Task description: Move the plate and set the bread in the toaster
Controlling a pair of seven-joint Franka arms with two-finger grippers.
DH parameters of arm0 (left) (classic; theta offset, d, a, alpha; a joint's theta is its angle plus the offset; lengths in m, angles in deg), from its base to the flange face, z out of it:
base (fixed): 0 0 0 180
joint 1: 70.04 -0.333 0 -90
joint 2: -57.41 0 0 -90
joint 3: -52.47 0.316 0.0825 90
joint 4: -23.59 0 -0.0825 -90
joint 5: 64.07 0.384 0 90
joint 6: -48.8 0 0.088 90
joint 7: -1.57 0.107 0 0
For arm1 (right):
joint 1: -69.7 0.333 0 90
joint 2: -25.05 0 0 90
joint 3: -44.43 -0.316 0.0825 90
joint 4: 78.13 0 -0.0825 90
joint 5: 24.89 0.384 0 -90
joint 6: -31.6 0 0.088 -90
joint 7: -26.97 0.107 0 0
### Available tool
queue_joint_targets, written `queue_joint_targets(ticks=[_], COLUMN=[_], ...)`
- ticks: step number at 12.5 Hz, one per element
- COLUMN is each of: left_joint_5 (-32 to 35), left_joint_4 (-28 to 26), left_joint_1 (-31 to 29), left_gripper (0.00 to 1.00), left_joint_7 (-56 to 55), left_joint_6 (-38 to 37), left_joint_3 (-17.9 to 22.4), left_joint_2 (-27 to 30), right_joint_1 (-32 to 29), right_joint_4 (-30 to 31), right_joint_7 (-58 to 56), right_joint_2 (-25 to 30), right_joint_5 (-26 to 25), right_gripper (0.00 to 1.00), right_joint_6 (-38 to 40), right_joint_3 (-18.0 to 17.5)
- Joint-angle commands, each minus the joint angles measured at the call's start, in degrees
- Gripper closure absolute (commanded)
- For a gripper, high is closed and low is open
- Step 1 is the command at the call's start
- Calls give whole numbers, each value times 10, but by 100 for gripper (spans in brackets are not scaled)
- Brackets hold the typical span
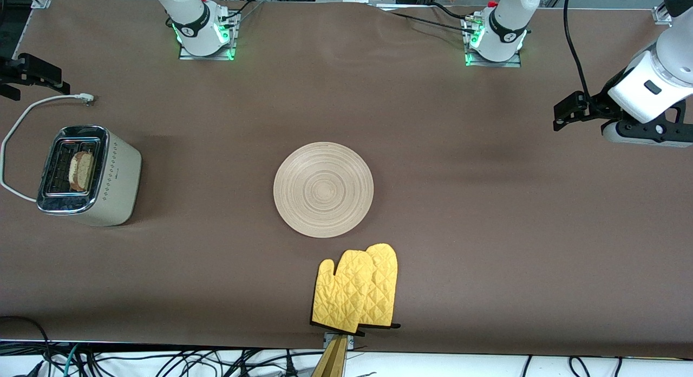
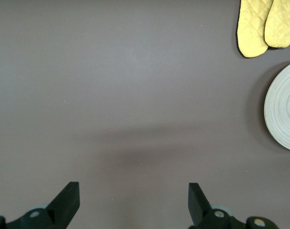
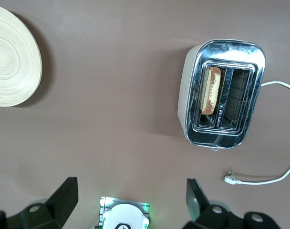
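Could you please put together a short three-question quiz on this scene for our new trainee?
1. True or false: the bread stands in a slot of the toaster.
2. What lies nearer to the front camera than the plate? A) the toaster B) the yellow oven mitts C) a cup
3. Fill in: the left gripper and right gripper are both ____, holding nothing.

Key: 1 true; 2 B; 3 open.
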Motion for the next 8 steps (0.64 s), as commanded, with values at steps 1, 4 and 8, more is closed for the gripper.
queue_joint_targets(ticks=[1,4,8], left_joint_5=[8,8,8], left_joint_4=[12,12,12], left_joint_1=[-3,-4,-1], left_gripper=[0,0,0], left_joint_7=[2,2,2], left_joint_6=[-6,-7,-7], left_joint_3=[-2,-2,-2], left_joint_2=[-4,-4,-4], right_joint_1=[1,3,0], right_joint_4=[3,-8,-10], right_joint_7=[3,-4,5], right_joint_2=[7,-4,-1], right_joint_5=[-8,-29,-22], right_gripper=[0,0,0], right_joint_6=[-3,5,6], right_joint_3=[-3,-9,-3])
